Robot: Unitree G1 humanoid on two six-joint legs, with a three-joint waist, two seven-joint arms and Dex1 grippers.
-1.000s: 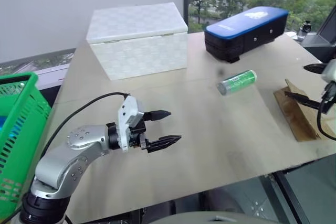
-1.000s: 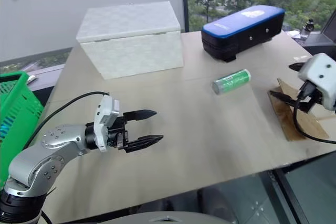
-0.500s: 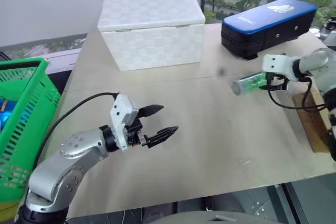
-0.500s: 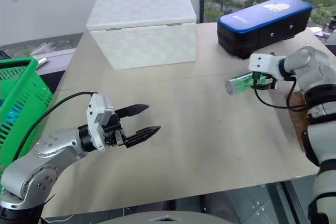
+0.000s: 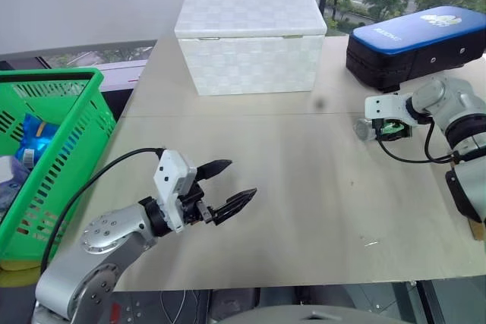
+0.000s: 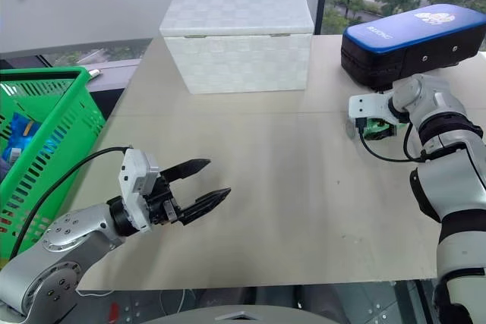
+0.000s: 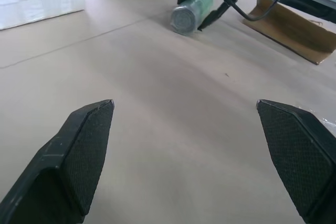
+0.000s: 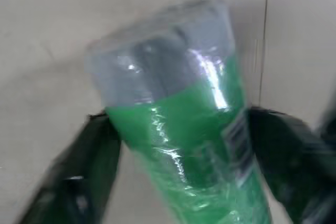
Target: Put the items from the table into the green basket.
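Lying on its side on the table (image 5: 304, 210), the green canister (image 7: 191, 11) sits toward the far right, just in front of the blue-topped black case (image 5: 414, 47), with its silver end turned toward the middle of the tabletop. The right gripper (image 7: 205, 9) is down over it, one black finger on each side of the green body; in the right wrist view the fingers (image 8: 94, 166) sit right against the wrapper on both sides, though whether they are pressing it or only flanking it is hard to say from these views, and the canister looks to be resting on the wood. The left gripper (image 5: 228, 186) hovers above the near left part of the table, level, jaws spread wide with nothing between them, well apart from every item. A bent piece of brown cardboard lies with one flap raised near the right edge of the table, just beyond the canister as seen from the left wrist. The large white checkered box (image 5: 250, 36) stands at the far middle, behind the seam that crosses the tabletop. The green basket (image 5: 76, 157) stands off the table's left side, beside the left arm, and holds a blue packet (image 5: 34, 134) and something pale beside it.
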